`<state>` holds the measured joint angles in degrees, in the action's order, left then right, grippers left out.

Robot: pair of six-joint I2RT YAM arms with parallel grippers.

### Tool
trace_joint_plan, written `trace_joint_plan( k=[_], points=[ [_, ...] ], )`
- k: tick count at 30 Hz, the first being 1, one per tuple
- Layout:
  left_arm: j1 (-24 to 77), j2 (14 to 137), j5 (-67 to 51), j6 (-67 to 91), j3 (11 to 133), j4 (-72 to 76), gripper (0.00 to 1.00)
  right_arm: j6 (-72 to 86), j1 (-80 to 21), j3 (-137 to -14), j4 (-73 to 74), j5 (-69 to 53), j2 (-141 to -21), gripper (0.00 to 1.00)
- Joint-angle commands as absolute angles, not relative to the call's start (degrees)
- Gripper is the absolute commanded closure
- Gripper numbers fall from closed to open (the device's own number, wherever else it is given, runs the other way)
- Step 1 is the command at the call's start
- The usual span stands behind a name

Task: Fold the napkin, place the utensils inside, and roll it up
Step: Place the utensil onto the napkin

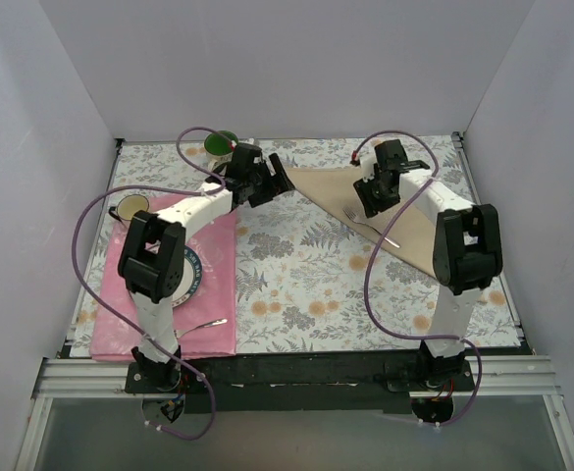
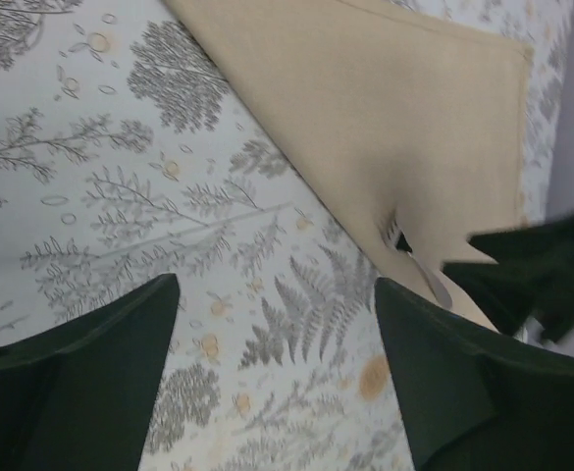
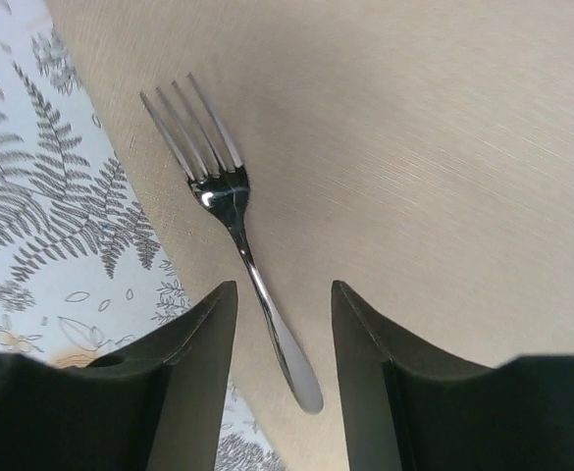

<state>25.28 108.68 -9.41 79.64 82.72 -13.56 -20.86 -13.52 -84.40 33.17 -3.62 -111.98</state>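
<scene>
The tan napkin (image 1: 331,186) lies folded into a triangle at the back right of the table, and it fills most of the right wrist view (image 3: 414,147). A silver fork (image 3: 237,235) rests flat on it, tines pointing away from the wrist. My right gripper (image 3: 284,334) hangs open just over the fork's handle, a finger on each side and neither touching it. My left gripper (image 2: 277,334) is open above the floral tablecloth, just off the napkin's (image 2: 365,108) long folded edge. From above, the fork (image 1: 370,228) shows below the right gripper (image 1: 370,206), and the left gripper (image 1: 277,177) sits by the napkin's left corner.
A pink placemat (image 1: 218,245) at the left carries a plate (image 1: 193,275) under the left arm and another silver utensil (image 1: 208,323) near its front edge. A green cup (image 1: 220,143) stands at the back, a small cup (image 1: 130,206) at the left.
</scene>
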Motion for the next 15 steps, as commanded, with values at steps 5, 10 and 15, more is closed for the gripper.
trace_joint_plan(
  k=[5, 10, 15],
  points=[
    [27.4, 123.6, 13.4, 83.0, 92.9, -9.5, 0.37, 3.2, -16.2, -78.3, 28.0, 10.2, -92.6, 0.49],
    [27.5, 128.8, 18.9, 85.9, 96.5, -8.2, 0.36, 3.1, -16.3, -69.4, 21.8, 12.5, -82.8, 0.49],
    [27.6, 133.8, 23.5, 87.8, 99.4, -8.4, 0.37, 2.8, -16.3, -64.2, 18.7, 13.4, -76.6, 0.49]
  ],
)
